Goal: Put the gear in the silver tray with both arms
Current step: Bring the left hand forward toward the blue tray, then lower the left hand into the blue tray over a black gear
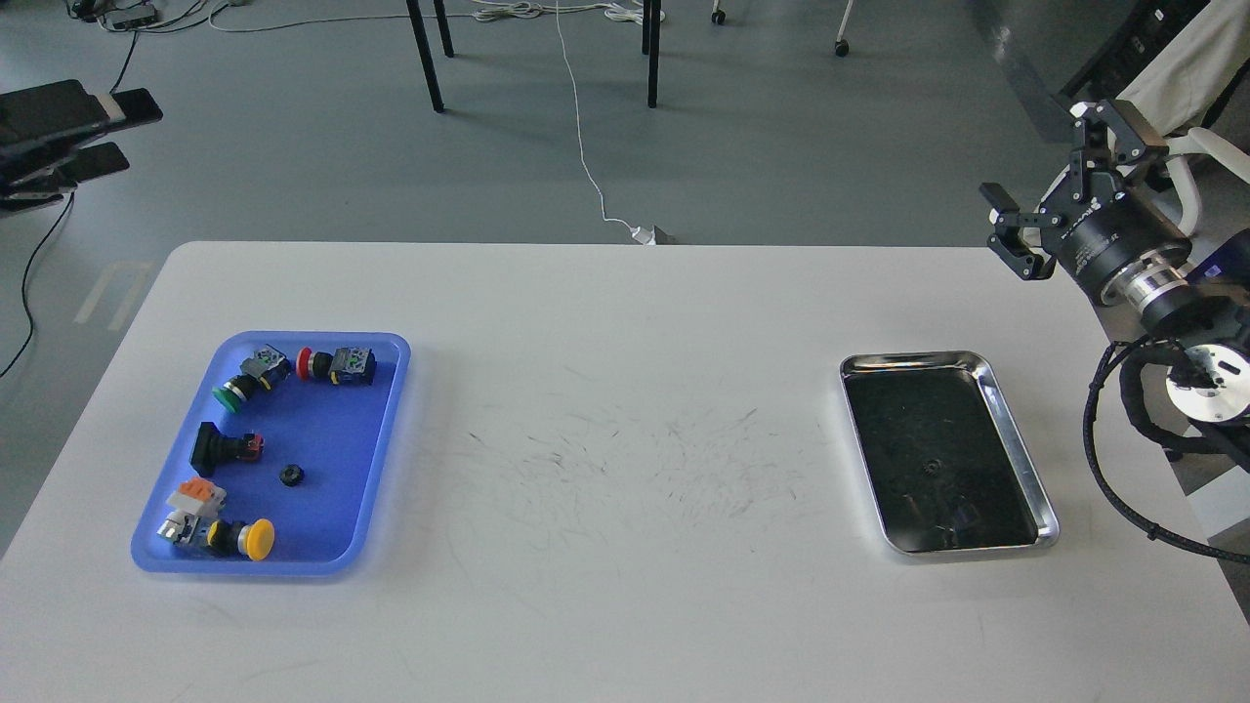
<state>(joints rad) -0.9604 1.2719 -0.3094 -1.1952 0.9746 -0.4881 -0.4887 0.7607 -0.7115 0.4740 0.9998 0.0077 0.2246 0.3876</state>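
Observation:
The gear (291,475) is a small black ring lying in the blue plastic tray (376,444) on the left of the white table. The silver tray (913,359) lies on the right of the table, and its dark bottom holds nothing. My left gripper (140,130) hovers off the table's far left corner, well behind the blue tray, with its fingers apart and empty. My right gripper (1041,154) hovers beyond the table's far right corner, behind the silver tray, open and empty.
The blue tray also holds several push-button switches: green (230,393), red (305,363), yellow (258,539) and a black one (210,449). Chair legs (425,54) and a white cable (586,166) are on the floor behind the table.

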